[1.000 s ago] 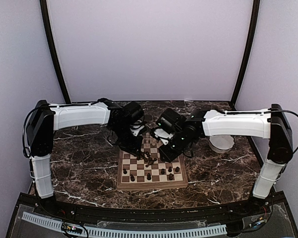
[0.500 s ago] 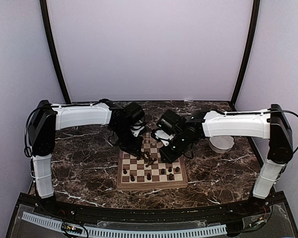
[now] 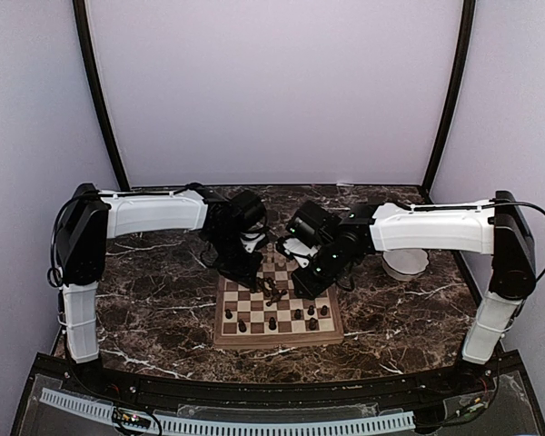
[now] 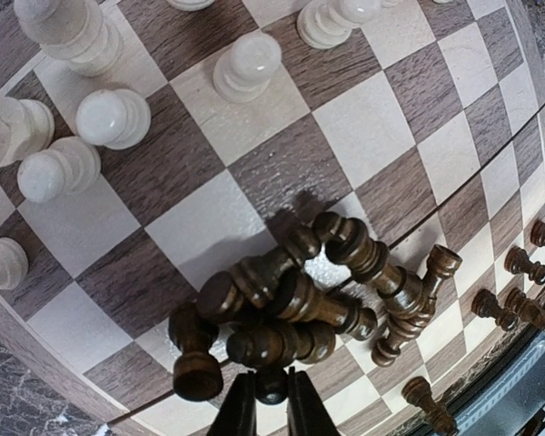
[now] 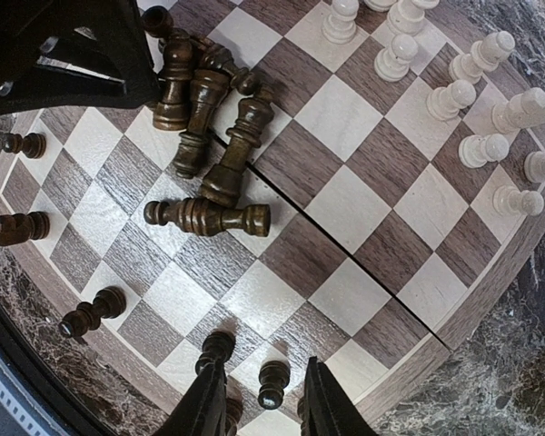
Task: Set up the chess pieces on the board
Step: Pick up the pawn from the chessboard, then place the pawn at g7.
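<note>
The board (image 3: 277, 341) sits mid-table, lower centre of the overhead view, on dark marble (image 3: 145, 309). Both arms are bent in over its far half. Every chess piece I can make out is on it.

The cream pieces (image 5: 477, 91) stand upright in loose rows along the far edge. They are at the upper right in the right wrist view and the upper left in the left wrist view.

Near the board's middle a heap (image 4: 291, 300) of dark pieces lies tipped over, several crossing and touching one another. One lone piece (image 5: 207, 218) lies flat just beside the heap. A handful of dark standers (image 3: 272, 321) are dotted along the near rows.

The left claw (image 4: 271, 394) is at the bottom centre of its own view, at the edge of the heap. Its fingers are pinched tight on the round head of a dark piece (image 4: 271, 383).

The right claw (image 5: 263, 395) hangs over the near rows, bottom centre of its view. Its fingers are apart on either side of an upright pawn (image 5: 272, 383), with a gap showing on each side.

A white bowl (image 3: 406, 265) rests on the table right of the board, partly behind the right arm. I can't tell what is in it.
</note>
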{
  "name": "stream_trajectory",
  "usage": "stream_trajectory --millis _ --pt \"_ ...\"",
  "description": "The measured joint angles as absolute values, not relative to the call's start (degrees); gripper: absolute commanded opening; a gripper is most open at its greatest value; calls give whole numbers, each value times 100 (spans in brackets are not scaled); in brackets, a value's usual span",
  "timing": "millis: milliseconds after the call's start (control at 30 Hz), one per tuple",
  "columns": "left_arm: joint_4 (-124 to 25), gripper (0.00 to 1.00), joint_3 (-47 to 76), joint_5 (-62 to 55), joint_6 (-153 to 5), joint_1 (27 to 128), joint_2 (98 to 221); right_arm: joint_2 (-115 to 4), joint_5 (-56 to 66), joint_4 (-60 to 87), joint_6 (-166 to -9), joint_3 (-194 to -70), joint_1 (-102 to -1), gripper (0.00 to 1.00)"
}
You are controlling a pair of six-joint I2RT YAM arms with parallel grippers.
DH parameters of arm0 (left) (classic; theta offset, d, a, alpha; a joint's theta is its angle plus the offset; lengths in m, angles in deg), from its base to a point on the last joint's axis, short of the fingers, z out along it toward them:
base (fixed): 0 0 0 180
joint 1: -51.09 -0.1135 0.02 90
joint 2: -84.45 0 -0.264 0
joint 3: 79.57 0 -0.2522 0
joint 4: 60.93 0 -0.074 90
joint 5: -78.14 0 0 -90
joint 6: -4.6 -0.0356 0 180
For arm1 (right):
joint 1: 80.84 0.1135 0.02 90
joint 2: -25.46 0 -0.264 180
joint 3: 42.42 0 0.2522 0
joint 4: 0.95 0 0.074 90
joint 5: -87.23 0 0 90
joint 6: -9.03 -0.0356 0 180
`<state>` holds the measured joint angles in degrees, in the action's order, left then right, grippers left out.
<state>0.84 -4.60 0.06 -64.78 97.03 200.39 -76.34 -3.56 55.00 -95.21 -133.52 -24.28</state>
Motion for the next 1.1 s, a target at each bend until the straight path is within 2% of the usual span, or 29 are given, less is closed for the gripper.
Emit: stream_trajectory --millis 267,600,1100 --pt "174 4 -257 -59 -6486 9703 19777 -7634 -356 5498 -9521 -13352 -2428 32" --pt "182 4 616 41 -6569 9751 18915 -7631 -166 5457 -9529 -13319 -2428 32" --pt "67 3 830 118 -6727 10192 18876 -7575 -105 5367 -9680 -13149 -2426 34"
